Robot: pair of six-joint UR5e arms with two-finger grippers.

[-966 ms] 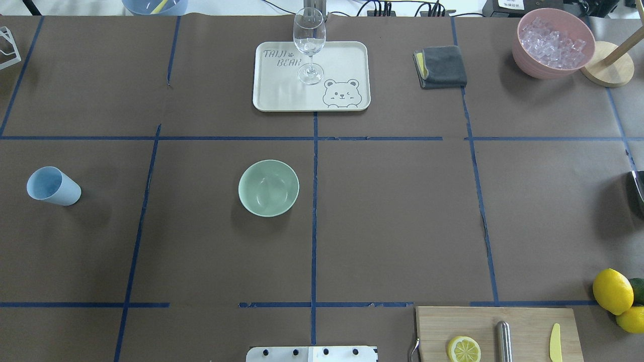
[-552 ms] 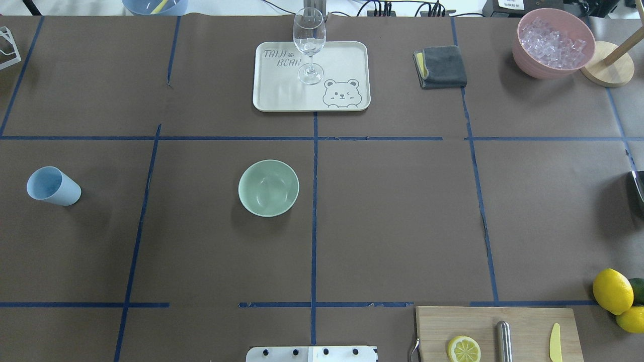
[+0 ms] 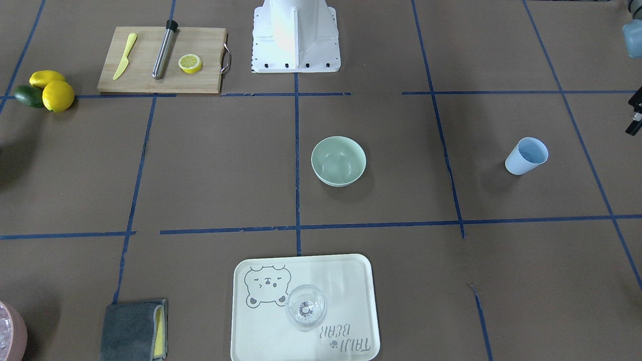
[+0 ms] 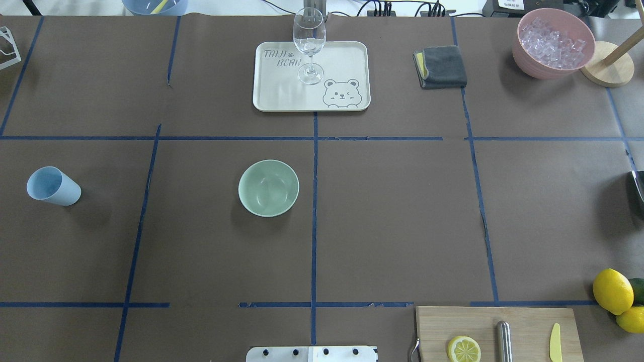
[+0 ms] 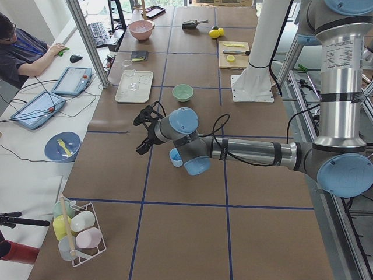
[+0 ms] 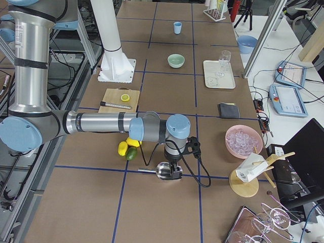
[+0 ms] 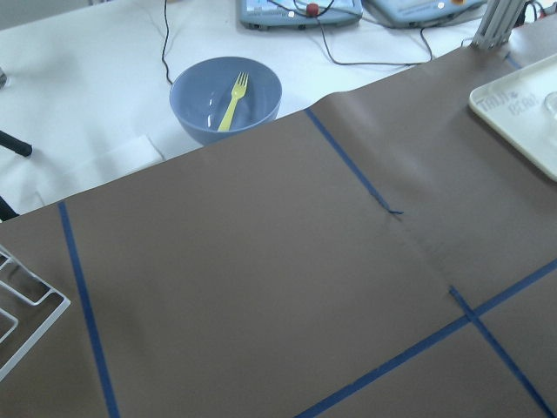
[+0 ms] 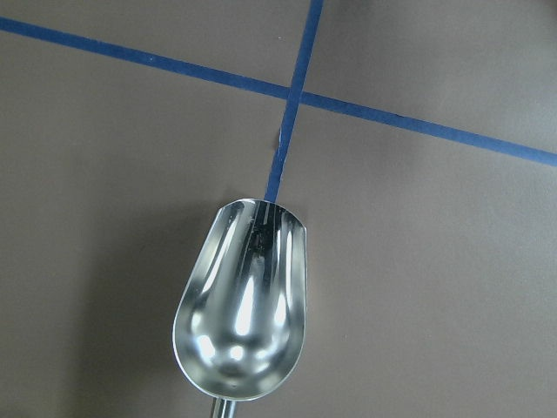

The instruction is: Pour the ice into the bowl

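One mint-green bowl (image 4: 268,188), one pink bowl (image 4: 528,65) of ice (image 4: 552,42), one blue cup (image 4: 53,186), one stemmed glass (image 4: 309,40), one tray (image 4: 342,55), two whole lemons (image 4: 612,290), one metal scoop (image 8: 242,313)

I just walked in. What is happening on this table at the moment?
No pouring has started yet. The ice sits in the pink bowl at the far corner, and the green bowl in the middle is empty. The right arm is above a metal scoop lying on the table; it is not gripping the scoop. The left arm reaches out near the blue cup.
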